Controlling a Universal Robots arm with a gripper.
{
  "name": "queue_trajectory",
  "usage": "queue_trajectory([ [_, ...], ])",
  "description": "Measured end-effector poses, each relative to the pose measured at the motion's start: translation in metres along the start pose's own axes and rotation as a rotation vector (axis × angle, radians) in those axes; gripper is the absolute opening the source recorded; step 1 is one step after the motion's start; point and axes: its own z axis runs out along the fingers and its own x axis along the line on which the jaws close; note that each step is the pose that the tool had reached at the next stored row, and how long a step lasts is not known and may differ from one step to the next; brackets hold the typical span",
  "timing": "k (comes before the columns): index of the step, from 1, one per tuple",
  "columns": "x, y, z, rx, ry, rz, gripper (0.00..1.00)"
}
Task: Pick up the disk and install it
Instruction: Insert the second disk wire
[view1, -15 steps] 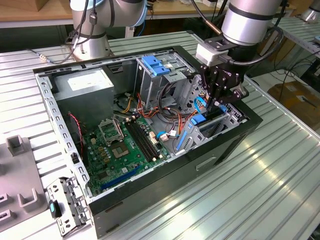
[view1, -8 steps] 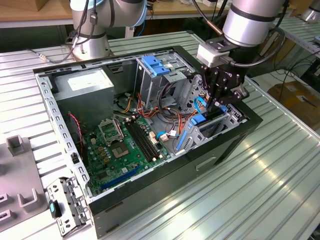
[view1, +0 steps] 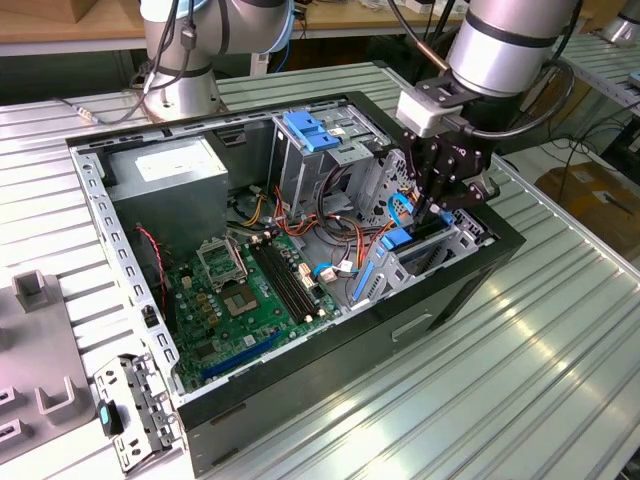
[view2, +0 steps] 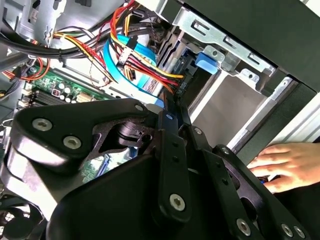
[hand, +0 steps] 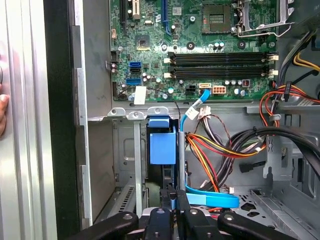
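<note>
A robotics laboratory or electronics assembly workshop. An opened desktop computer case (view1: 440, 300), with its green motherboard (view1: 245, 290) and bundled coloured cables (view1: 330, 225) exposed, lies on a ribbed aluminium-profile workbench (view1: 520, 390), and the robot arm's base (view1: 185, 90) is bolted to that same bench. Behind stand wooden desks (view1: 60, 30) with trailing cables, grey fixture blocks (view1: 40, 350) sit on the bench, and a cardboard box (view1: 600, 200) rests on the floor.
</note>
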Motion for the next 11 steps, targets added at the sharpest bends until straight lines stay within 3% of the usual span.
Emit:
queue_trajectory([
  [5, 0.0012, -0.0008, 0.0002, -0.0002, -0.0139, 0.001, 0.16],
  [11, 0.0057, -0.0008, 0.0004, -0.0003, -0.0145, 0.001, 0.16],
])
